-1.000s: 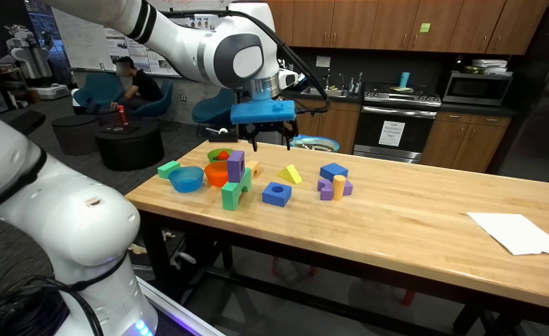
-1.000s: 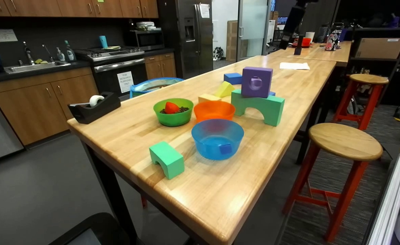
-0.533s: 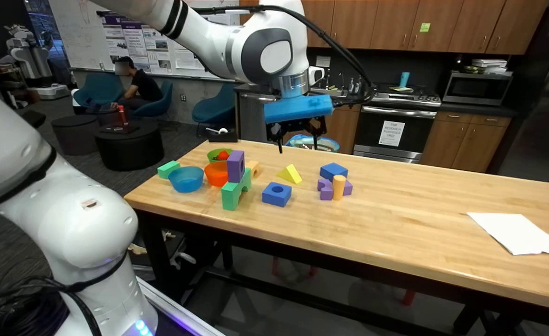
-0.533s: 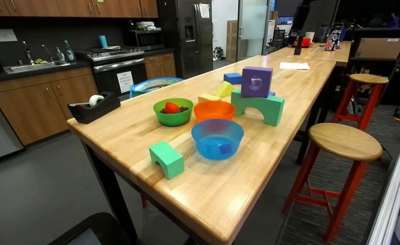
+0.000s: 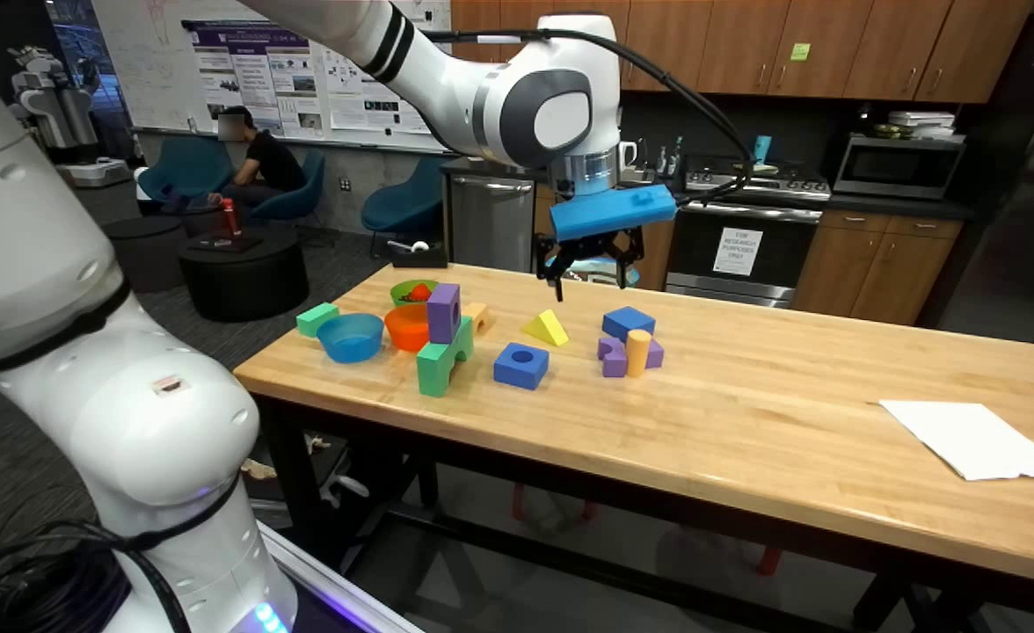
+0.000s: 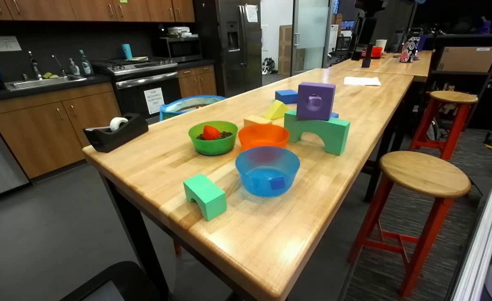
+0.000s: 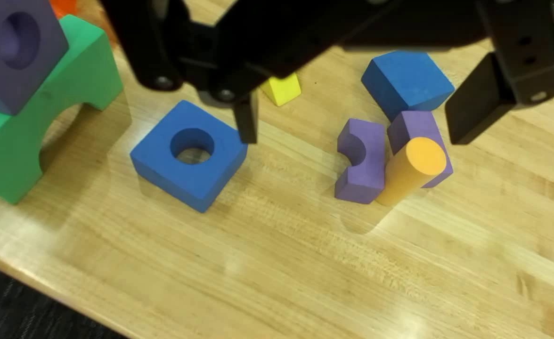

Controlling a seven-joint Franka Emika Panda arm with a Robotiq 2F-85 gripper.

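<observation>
My arm [image 5: 517,105] reaches out above the worktop [image 5: 746,404], and my hand [image 5: 591,288] hangs over it, pointing down, its fingers [image 7: 477,101] spread apart and released. Seen from the wrist, an upright orange cylinder [image 7: 408,170] stands on the worktop below my hand, just beside two purple blocks [image 7: 375,151]. A plain blue block [image 7: 409,82] lies near these; a blue block with a round hole [image 7: 191,176] sits well apart from the cylinder.

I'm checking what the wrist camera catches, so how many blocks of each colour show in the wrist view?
Blue: 2 (blue holed block, blue plain block)
Purple: 3 (purple holed block, purple notched block, other purple block)
Green: 1 (green arch)
Yellow: 1 (yellow block)
Orange: 1 (orange cylinder)
Total: 8
</observation>
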